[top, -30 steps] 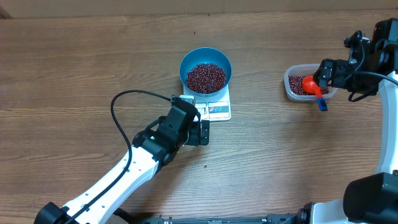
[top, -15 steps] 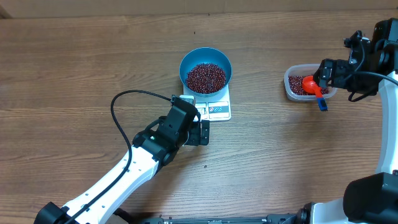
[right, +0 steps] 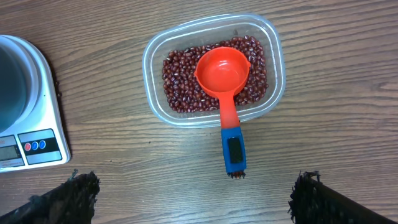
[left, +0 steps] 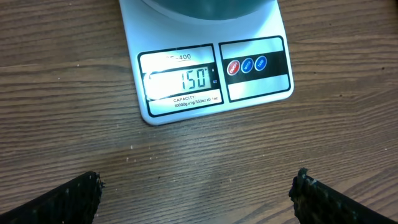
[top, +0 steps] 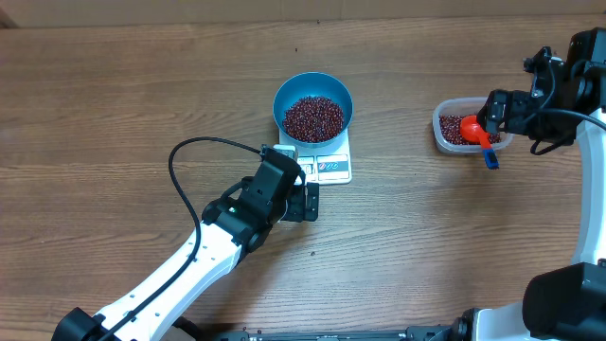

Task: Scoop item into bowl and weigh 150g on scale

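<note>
The blue bowl [top: 313,104] is sitting on the white scale [left: 205,74] around the middle of the table [top: 114,95], a little toward its far edge, and it is covering the scale's back part while the front panel is showing clear of it. A heap of dark red-brown beans [top: 313,117] is filling the bowl's bottom. In the left wrist view the scale's display [left: 180,79] is reading 150. The left gripper [left: 198,199] is hovering just in front of the scale's near edge, its fingers spread wide apart and holding nothing. Toward the table's right edge a clear plastic tub [right: 149,62] is holding more beans, and an orange scoop [right: 224,73] is lying in it cup-up, its blue handle [right: 234,152] sticking out over the tub's near rim. The right gripper [right: 193,199] is hanging above the tub, its fingers also standing wide apart and not touching the scoop.
</note>
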